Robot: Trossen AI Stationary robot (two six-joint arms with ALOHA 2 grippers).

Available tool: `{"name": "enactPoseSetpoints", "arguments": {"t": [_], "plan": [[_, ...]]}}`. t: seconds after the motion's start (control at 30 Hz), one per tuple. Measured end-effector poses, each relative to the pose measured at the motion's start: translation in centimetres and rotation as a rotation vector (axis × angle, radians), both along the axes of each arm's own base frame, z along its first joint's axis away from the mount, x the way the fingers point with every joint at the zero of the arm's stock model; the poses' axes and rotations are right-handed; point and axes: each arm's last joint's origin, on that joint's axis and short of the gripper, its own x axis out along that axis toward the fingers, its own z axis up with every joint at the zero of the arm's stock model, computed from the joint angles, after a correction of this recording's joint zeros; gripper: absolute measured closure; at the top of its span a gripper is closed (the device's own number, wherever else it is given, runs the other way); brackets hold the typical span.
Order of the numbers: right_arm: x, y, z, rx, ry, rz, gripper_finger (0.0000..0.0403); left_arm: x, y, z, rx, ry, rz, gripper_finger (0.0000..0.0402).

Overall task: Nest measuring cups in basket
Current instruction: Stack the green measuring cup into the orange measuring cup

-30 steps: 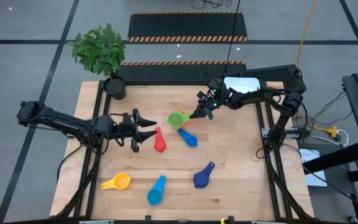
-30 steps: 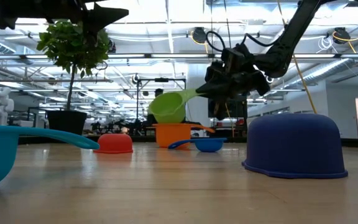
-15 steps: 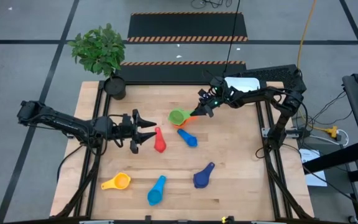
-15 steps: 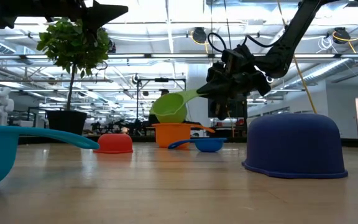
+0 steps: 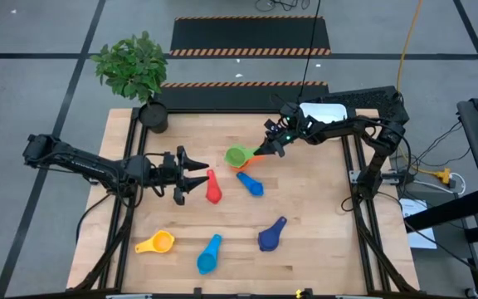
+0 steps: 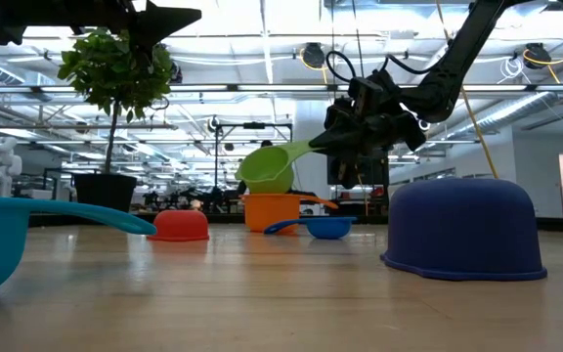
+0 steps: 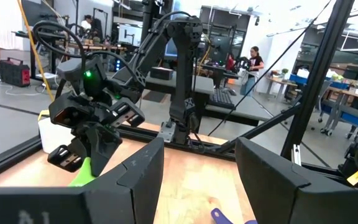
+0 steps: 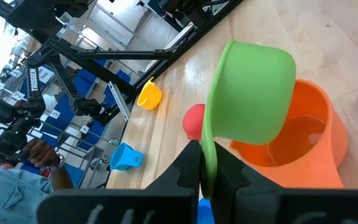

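Note:
My right gripper (image 5: 265,150) is shut on a green measuring cup (image 5: 236,156) and holds it just above an orange cup (image 6: 272,210) that stands on the table. The red cup (image 5: 213,190) lies upside down beside my left gripper (image 5: 199,176), which hovers open and holds nothing. A medium blue cup (image 5: 251,184) lies by the orange cup; a dark blue cup (image 5: 270,236), a light blue cup (image 5: 209,254) and a yellow cup (image 5: 156,242) lie spread over the table's near half. The white basket (image 5: 322,110) stands at the far right, behind my right arm. My right gripper pinches the green cup's handle (image 8: 207,155) between its two fingers, near the handle's free end. The fingers come nearly level from the table's far right and lie along the handle. The cup is lifted clear and tilted, its bowl (image 6: 265,168) over the orange cup.
A dark plant pot (image 5: 153,116) with a leafy plant stands at the table's far left corner. Bare wood lies between the cups in the middle and along the right side. People and benches show in the room beyond.

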Motion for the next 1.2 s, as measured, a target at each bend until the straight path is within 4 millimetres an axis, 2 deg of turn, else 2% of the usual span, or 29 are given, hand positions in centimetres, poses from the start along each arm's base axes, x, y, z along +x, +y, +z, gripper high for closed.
{"name": "enactPoseSetpoints", "arguments": {"t": [0.6, 0.77, 1.2], "plan": [[-0.15, 0.03, -0.52, -0.017, 0.049, -0.037, 0.0392, 0.01, 0.00, -0.04, -0.001, 0.004, -0.001, 0.0199], [-0.22, 0.08, -0.69, -0.017, 0.063, -0.034, 0.0362, 0.01, 0.00, -0.04, -0.001, 0.004, -0.001, 0.0199], [-0.62, -0.39, -0.95, -0.013, 0.096, -0.073, 0.0251, 0.02, 0.00, -0.21, 0.002, 0.021, -0.001, 0.0199]]}}
